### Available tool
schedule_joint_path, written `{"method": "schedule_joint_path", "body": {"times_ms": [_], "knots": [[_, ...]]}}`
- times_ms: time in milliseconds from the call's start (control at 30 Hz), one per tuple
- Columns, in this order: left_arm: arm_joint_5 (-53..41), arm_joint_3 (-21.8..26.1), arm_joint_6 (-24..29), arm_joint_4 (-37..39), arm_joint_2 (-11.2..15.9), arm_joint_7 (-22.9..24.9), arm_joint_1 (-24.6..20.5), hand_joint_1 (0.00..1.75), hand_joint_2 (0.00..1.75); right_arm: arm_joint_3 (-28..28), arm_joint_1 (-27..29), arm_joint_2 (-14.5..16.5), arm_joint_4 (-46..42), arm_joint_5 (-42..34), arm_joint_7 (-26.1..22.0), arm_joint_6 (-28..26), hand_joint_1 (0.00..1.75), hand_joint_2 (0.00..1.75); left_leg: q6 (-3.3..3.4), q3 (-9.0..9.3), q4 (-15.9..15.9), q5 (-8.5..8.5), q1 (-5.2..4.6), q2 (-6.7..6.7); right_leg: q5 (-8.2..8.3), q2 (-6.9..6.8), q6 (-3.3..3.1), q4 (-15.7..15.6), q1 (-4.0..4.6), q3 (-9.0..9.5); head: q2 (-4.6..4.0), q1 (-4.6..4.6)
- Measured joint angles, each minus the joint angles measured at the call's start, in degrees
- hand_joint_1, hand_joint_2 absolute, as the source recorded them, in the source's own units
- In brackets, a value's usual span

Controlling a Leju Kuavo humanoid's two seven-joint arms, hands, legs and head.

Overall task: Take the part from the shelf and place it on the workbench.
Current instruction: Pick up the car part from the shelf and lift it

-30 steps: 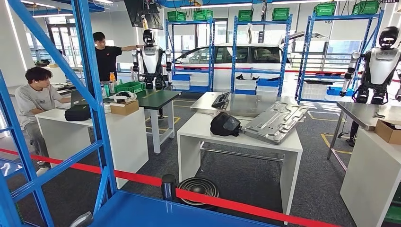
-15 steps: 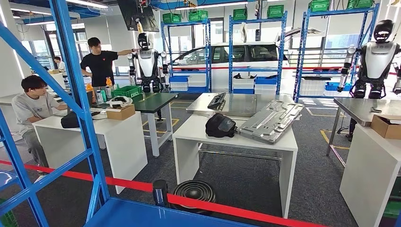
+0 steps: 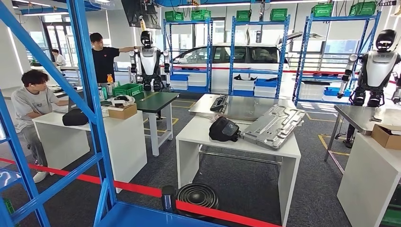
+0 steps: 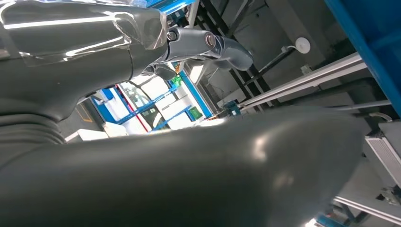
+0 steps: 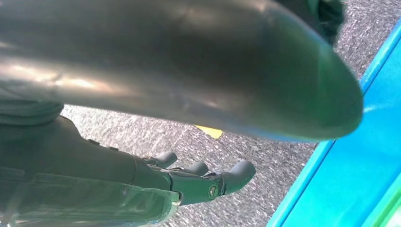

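Right hand [image 5: 189, 182] shows in its wrist view with the thick grey thumb across the frame and the darker fingers [image 5: 236, 172] stretched out apart from it, nothing between them, above grey speckled floor [image 5: 283, 161] and beside a blue shelf [image 5: 350, 179]. Left hand [image 4: 156, 42] appears in its own wrist view: the thumb takes up much of the frame and the fingers [image 4: 222, 45] reach out with nothing in them, so it too looks open and empty.

From the head view, blue shelf posts [image 3: 90, 94] stand close at the left, and a blue shelf board [image 3: 142, 217] lies along the lower edge. A red barrier tape [image 3: 142, 189] runs across just beyond it. Behind the tape stands a white table [image 3: 236, 142]. On it lies a large silver metal part [image 3: 274, 125], tilted, with one end raised toward the far side, and a dark helmet-like thing [image 3: 223, 129] sits just beside that part's near end. A coiled black hose [image 3: 197, 195] lies on the floor under the table's front. Which part the task means I cannot tell.

To the left, a seated person [image 3: 30, 101] leans at another white table [image 3: 113, 127] bearing a black bag [image 3: 75, 117] and a cardboard box [image 3: 123, 110]. A standing person [image 3: 105, 56] reaches toward a humanoid robot [image 3: 149, 59]. Another robot [image 3: 378, 64] stands at the far right.
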Motion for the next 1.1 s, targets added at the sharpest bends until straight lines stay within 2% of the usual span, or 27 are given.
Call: {"method": "schedule_joint_path", "body": {"times_ms": [67, 100, 167, 267, 333, 400, 433, 467, 500, 567, 633, 733, 800, 833, 900, 933, 967, 1000, 1033, 1067, 1100], "knots": [[0.0, 0.0, 0.0, 0.1, 0.1, 0.0, 0.0, 0.0, 0.0, -0.1, -0.3, -0.2, 0.3, 0.3, -0.6, -0.8, 0.0, 0.0, -0.34, 0.11, 0.0, -0.08, -0.1, -0.05, 2.74, -0.12, 0.09, -6.7, 0.1, 3.06, 0.0, 0.07], [-0.1, -0.1, -0.2, 0.1, 0.1, 0.1, 0.0, 0.0, 0.0, -0.2, -0.5, -0.3, 0.6, 0.5, -0.9, -1.3, 0.0, 0.0, -0.66, 0.16, 0.0, -0.11, -0.2, -0.08, 3.57, -0.16, -0.29, -8.9, 0.21, 4.08, 0.0, 0.08], [-0.4, -0.4, -0.5, 0.0, 0.0, 0.7, -0.1, 0.0, 0.0, -0.8, -0.8, -0.4, 0.9, 0.6, -1.3, -1.8, 0.0, 0.0, -1.43, 0.3, -0.3, 0.04, -0.34, -0.09, 4.18, -0.15, -1.29, -10.2, 0.51, 4.54, 0.0, 0.06], [-1.1, -1.0, -0.7, -0.3, 0.0, 1.4, -0.2, 0.0, 0.0, -1.7, -0.9, -0.1, 1.0, 0.7, -1.5, -1.7, 0.0, 0.0, -2.36, 0.26, -0.2, -0.31, -0.15, -0.13, 4.83, -0.12, -2.49, -11.2, 0.05, 5.14, 0.0, -0.02], [-1.5, -1.2, -0.7, -0.6, 0.0, 1.6, -0.1, 0.0, 0.0, -2.3, -1.0, 0.4, 0.9, 0.8, -1.3, -1.4, 0.0, 0.0, -2.93, -1.43, 3.8, -2.87, 0.08, -0.24, 5.1, -0.12, -2.97, -11.7, -0.28, 5.54, 0.0, -0.13], [-1.8, -1.4, -0.7, -0.7, 0.0, 1.7, 0.0, 0.0, 0.0, -3.0, -1.0, 1.0, 0.8, 1.3, -1.0, -0.9, 0.0, 0.0, -3.42, -4.31, 10.2, -5.87, 0.35, -0.29, 5.15, -0.11, -3.09, -11.8, -0.26, 5.6, 0.0, -0.21], [-1.9, -1.5, -0.7, -0.8, 0.0, 1.7, 0.0, 0.0, 0.0, -3.3, -1.0, 1.3, 0.8, 1.6, -1.0, -0.6, 0.0, 0.0, -3.56, -5.22, 12.1, -6.36, 0.46, -0.29, 5.14, -0.11, -3.09, -11.8, -0.25, 5.59, 0.0, -0.23], [-1.9, -1.6, -0.7, -1.0, 0.0, 1.9, 0.0, 0.0, 0.0, -3.6, -1.0, 1.5, 0.8, 1.9, -1.0, -0.2, 0.0, 0.0, -3.6, -5.17, 12.1, -5.81, 0.53, -0.28, 5.14, -0.11, -3.09, -11.8, -0.24, 5.61, 0.0, -0.24], [-2.0, -1.6, -0.8, -1.2, 0.0, 2.0, 0.0, 0.0, 0.0, -3.9, -1.0, 1.8, 0.7, 2.3, -1.1, 0.2, 0.0, 0.0, -3.55, -4.02, 9.9, -4.33, 0.56, -0.28, 5.14, -0.09, -3.08, -11.8, -0.24, 5.68, 0.0, -0.24], [-2.0, -1.7, -0.9, -1.8, 0.0, 2.3, 0.0, 0.0, 0.0, -4.3, -1.1, 2.3, 0.3, 2.8, -1.3, 0.8, 0.0, 0.0, -3.15, -0.09, 2.5, -1.17, 0.46, -0.31, 5.18, -0.02, -2.98, -11.9, -0.2, 5.83, 0.0, -0.27], [-1.9, -1.7, -1.0, -2.3, 0.0, 2.5, 0.0, 0.0, 0.0, -4.6, -1.1, 2.7, 0.0, 3.2, -1.4, 1.3, 0.0, 0.0, -2.58, 2.1, -1.9, -0.09, 0.11, -0.34, 5.3, 0.03, -2.57, -12.0, -0.06, 5.91, 0.0, -0.28], [-1.8, -1.7, -1.1, -2.9, 0.1, 2.6, 0.0, 0.0, 0.0, -5.5, -1.2, 3.1, -0.6, 4.1, -1.5, 2.0, 0.0, 0.0, -1.65, 2.5, -3.2, 0.41, -0.07, -0.32, 5.7, -0.01, -1.58, -12.6, -0.03, 6.08, 0.0, -0.3], [-1.8, -1.7, -1.1, -3.2, 0.1, 2.6, 0.0, 0.0, 0.0, -6.3, -1.2, 3.3, -1.2, 4.6, -1.5, 2.5, 0.0, 0.0, -0.74, 3.37, -4.7, 1.4, 0.2, -0.21, 4.83, -0.06, -1.37, -11.4, 0.1, 5.49, 0.0, -0.22], [-1.8, -1.7, -1.2, -3.3, 0.1, 2.6, 0.0, 0.0, 0.0, -6.7, -1.3, 3.4, -1.4, 4.8, -1.5, 2.7, 0.0, 0.0, -0.41, 3.73, -5.3, 1.81, 0.33, -0.14, 3.64, -0.08, -1.5, -9.1, 0.15, 4.43, 0.0, -0.15], [-1.7, -1.7, -1.2, -3.4, 0.1, 2.6, 0.0, 0.0, 0.0, -7.4, -1.2, 3.5, -1.8, 4.9, -1.6, 2.9, 0.0, 0.0, -0.15, 3.75, -5.6, 2.04, 0.23, -0.06, 0.88, -0.08, -1.69, -2.6, 0.18, 1.43, 0.0, -0.05], [-1.7, -1.7, -1.2, -3.4, 0.2, 2.6, 0.0, 0.0, 0.0, -7.8, -1.2, 3.5, -2.0, 5.0, -1.6, 3.0, 0.0, 0.0, -0.15, 3.72, -5.6, 2.04, 0.21, -0.05, 0.16, -0.08, -1.55, -0.1, 0.16, 0.29, 0.0, 0.0], [-1.7, -1.7, -1.2, -3.4, 0.2, 2.6, 0.0, 0.0, 0.0, -8.0, -1.2, 3.6, -2.1, 5.1, -1.6, 3.0, 0.0, 0.0, -0.16, 3.74, -5.6, 2.02, 0.2, -0.07, 0.3, -0.09, -1.23, 0.4, 0.12, 0.07, 0.0, 0.02], [-1.7, -1.7, -1.2, -3.4, 0.2, 2.6, 0.0, 0.0, 0.0, -8.2, -1.1, 3.6, -2.2, 5.2, -1.6, 3.0, 0.0, 0.0, -0.22, 3.8, -5.6, 1.99, 0.2, -0.09, 1.31, -0.1, -0.8, -1.4, 0.06, 0.97, 0.0, 0.05], [-1.7, -1.7, -1.2, -3.4, 0.2, 2.6, 0.0, 0.0, 0.0, -8.4, -1.1, 3.6, -2.4, 5.3, -1.6, 3.1, 0.0, 0.0, -0.33, 3.89, -5.5, 1.92, 0.21, -0.13, 2.89, -0.14, -0.37, -5.1, -0.02, 2.84, 0.0, 0.09], [-1.7, -1.7, -1.2, -3.4, 0.3, 2.6, -0.1, 0.0, 0.0, -8.5, -1.2, 3.7, -2.6, 5.4, -1.5, 3.3, 0.0, 0.0, -0.53, 3.97, -5.4, 1.81, 0.17, -0.15, 4.26, -0.19, -0.21, -9.0, -0.07, 4.81, 0.0, 0.13], [-1.7, -1.7, -1.2, -3.4, 0.4, 2.6, -0.2, 0.0, 0.0, -8.7, -1.2, 3.8, -2.9, 5.6, -1.5, 3.6, 0.0, 0.0, -0.82, 3.99, -5.3, 1.65, 0.05, -0.19, 5.34, -0.22, -0.32, -12.2, -0.05, 6.42, 0.0, 0.14]]}}
